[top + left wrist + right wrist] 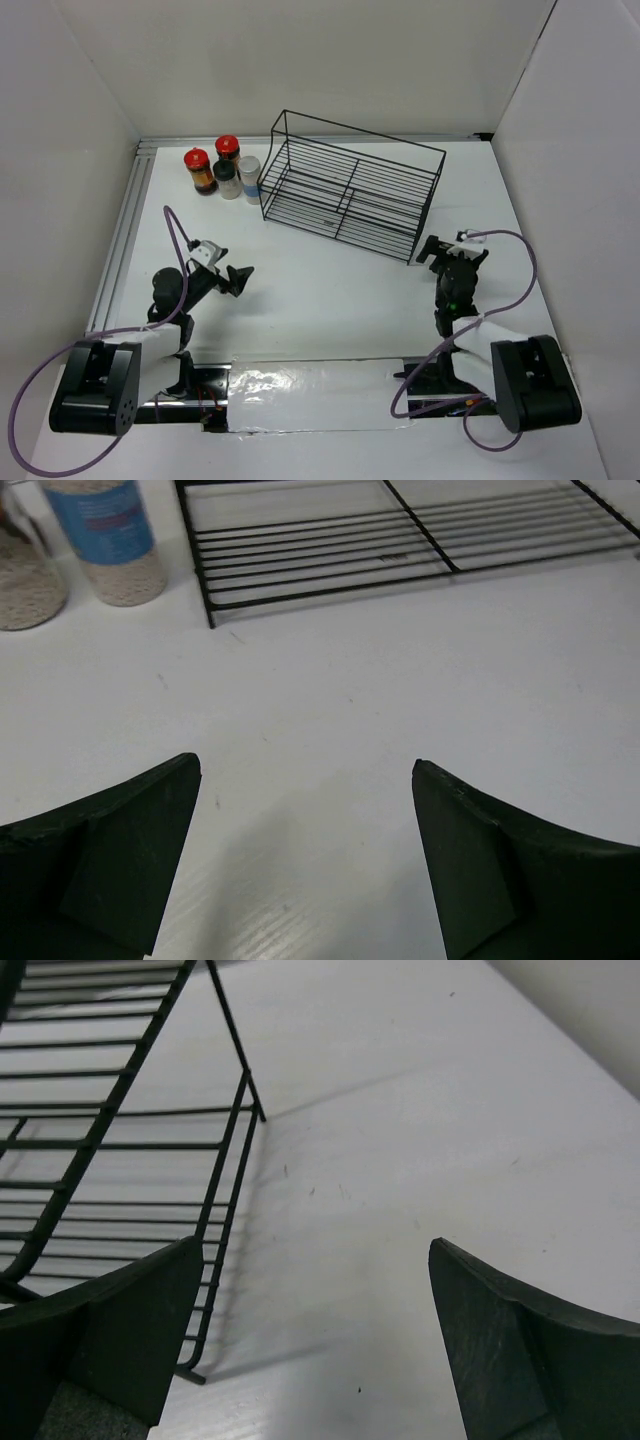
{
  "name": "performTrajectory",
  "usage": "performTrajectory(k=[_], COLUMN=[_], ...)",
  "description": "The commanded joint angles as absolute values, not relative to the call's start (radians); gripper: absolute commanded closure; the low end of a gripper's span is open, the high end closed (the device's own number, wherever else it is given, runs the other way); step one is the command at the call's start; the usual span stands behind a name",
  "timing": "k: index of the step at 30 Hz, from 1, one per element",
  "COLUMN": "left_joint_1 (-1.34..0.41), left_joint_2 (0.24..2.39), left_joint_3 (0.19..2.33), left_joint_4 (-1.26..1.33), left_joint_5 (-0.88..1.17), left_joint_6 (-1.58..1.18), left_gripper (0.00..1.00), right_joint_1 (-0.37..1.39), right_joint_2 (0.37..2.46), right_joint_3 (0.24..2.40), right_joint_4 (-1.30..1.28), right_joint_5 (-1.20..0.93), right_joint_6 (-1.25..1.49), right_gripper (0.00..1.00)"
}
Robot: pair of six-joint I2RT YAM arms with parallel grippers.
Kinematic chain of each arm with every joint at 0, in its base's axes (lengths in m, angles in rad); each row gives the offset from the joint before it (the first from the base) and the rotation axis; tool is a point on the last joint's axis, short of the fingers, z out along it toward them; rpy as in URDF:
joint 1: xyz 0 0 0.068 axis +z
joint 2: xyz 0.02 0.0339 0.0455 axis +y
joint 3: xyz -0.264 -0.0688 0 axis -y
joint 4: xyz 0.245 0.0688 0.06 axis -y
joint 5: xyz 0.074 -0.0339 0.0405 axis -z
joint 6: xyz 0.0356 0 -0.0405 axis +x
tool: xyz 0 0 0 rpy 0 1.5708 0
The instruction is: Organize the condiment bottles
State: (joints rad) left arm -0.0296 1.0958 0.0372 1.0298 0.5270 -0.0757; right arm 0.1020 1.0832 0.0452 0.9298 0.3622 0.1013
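Four condiment bottles stand bunched at the far left of the table. Two have red caps and dark contents [199, 170] [228, 149]. One is clear with a black cap [227, 180]. One is whitish with a white cap [250, 179]. The left wrist view shows the bottoms of the white-cap one [110, 535] and the black-cap one [25, 575]. A black wire rack [345, 188] stands to their right. My left gripper [236, 277] is open and empty, well in front of the bottles. My right gripper [443, 252] is open and empty beside the rack's near right corner [215, 1210].
White walls enclose the table on the left, back and right. A metal rail [120, 240] runs along the left edge. Reflective tape [320, 390] covers the near edge between the arm bases. Purple cables loop beside both arms.
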Motion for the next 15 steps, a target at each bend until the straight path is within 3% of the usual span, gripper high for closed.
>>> performTrajectory(k=[1, 3, 6, 12, 13, 14, 15], left_joint_1=[-0.022, -0.02, -0.028, -0.031, -0.031, -0.031, -0.032], left_joint_2=[1.034, 0.95, 0.928, 0.968, 1.012, 1.038, 1.066], left_joint_3=[0.049, 0.229, 0.32, 0.59, 0.765, 0.767, 0.899], left_joint_4=[1.002, 0.627, 0.539, 0.344, 0.239, 0.238, 0.119], left_joint_5=[0.65, 0.835, 0.792, 0.608, 0.571, 0.571, 0.517], left_joint_6=[-0.012, 0.111, 0.091, 0.204, 0.192, 0.192, 0.155], left_gripper=[0.01, 0.01, 0.01, 0.01, 0.01, 0.01, 0.01], right_joint_1=[0.097, 0.062, 0.042, -0.023, -0.032, -0.032, -0.038], right_joint_2=[0.978, 0.791, 0.663, 0.517, 0.54, 0.54, 0.593], right_joint_3=[0.038, 0.112, 0.149, 0.356, 0.411, 0.441, 0.478], right_joint_4=[0.825, 0.586, 0.507, 0.258, 0.238, 0.23, 0.216], right_joint_5=[0.486, 0.555, 0.515, 0.761, 0.732, 0.732, 0.676], right_joint_6=[0.155, 0.204, 0.097, 0.228, 0.189, 0.189, 0.14], right_gripper=[0.0, 0.0, 0.0, 0.0, 0.08, 0.18, 0.33])
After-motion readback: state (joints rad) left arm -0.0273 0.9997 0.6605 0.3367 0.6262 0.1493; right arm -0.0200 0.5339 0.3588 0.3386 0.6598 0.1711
